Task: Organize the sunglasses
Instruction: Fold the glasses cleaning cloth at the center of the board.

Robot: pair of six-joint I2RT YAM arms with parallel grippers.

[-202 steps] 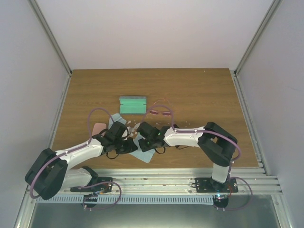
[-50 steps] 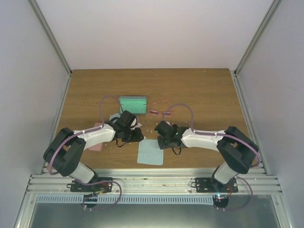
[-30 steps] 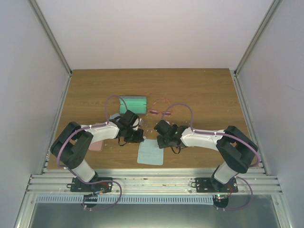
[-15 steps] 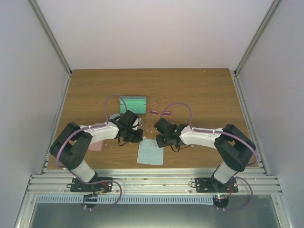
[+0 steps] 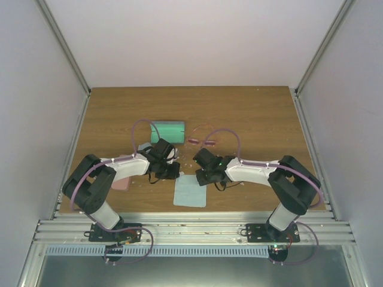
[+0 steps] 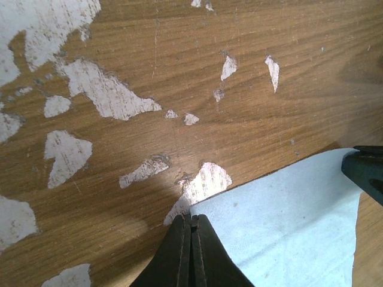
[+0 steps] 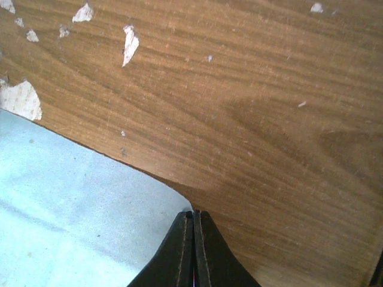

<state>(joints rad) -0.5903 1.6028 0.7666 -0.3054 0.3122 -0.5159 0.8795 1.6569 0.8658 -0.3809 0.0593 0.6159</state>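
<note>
Pinching the blue cloth (image 5: 190, 192) is the job right now. The left fingers (image 6: 178, 254) are closed tight on one far corner of it. The right fingers (image 7: 178, 254) are closed tight on the other far corner. The cloth lies flat on the desk (image 5: 251, 113), near the front, between the two arms.

I think this step is getting the cloth ready, maybe to move it or spread it out for a pair of sunglasses. Putting the sunglasses away does not look finished.

For the next move, both arms should lift and go together. If one pulls harder, the thin cloth could slip out or crumple. They should stay low and go slow.

The pink sunglasses (image 5: 201, 142) lie on the desk behind the right arm, just beside the green case (image 5: 167, 131). Nothing is touching them. They look very thin, with a skinny pink frame and see-through pink lenses. They are too small in the top view to tell if the arms of the glasses are folded. I think they would be light and easy to bend, so they need a soft grip.

I cannot find the dark sunglasses. They may be hidden under the arms. A pink case (image 5: 121, 182) peeks out by the left arm.
</note>
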